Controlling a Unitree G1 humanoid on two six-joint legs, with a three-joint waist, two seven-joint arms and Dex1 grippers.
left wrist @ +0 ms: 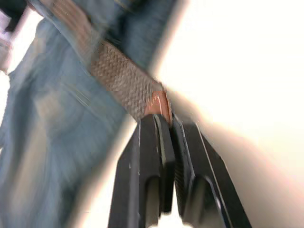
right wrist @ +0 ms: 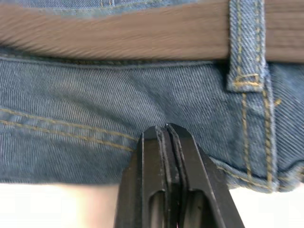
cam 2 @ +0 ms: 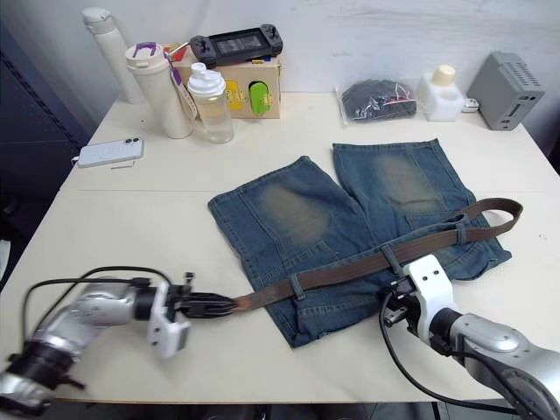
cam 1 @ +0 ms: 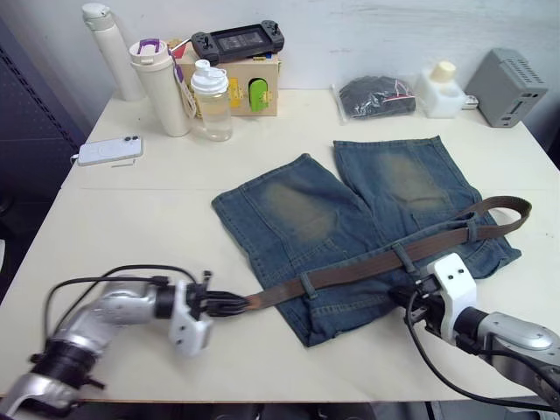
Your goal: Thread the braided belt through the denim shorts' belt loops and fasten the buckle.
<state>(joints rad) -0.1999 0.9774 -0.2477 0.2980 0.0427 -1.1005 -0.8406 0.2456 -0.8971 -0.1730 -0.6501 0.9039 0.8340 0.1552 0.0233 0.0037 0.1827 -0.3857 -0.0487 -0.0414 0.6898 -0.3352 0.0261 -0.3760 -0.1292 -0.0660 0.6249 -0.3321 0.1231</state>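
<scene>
The denim shorts (cam 1: 350, 210) lie flat mid-table, waistband toward me. The braided belt (cam 1: 367, 267) runs along the waistband under three belt loops (cam 1: 402, 255), and its far end curls back past the shorts' right edge (cam 1: 516, 210). My left gripper (cam 1: 236, 304) is shut on the belt's tan leather end tab (left wrist: 159, 105), just off the shorts' left corner. My right gripper (right wrist: 166, 129) is shut, its tips resting on the waistband below the belt, beside one loop (right wrist: 244, 47). The buckle is out of view.
At the back stand a white flask (cam 1: 109, 48), a tumbler (cam 1: 162, 83), a clear bottle (cam 1: 213, 101), a box with a game console (cam 1: 238, 39), a bagged dark bundle (cam 1: 376, 96), a small white bottle (cam 1: 440, 87) and a grey box (cam 1: 507, 87). A phone (cam 1: 109, 150) lies far left.
</scene>
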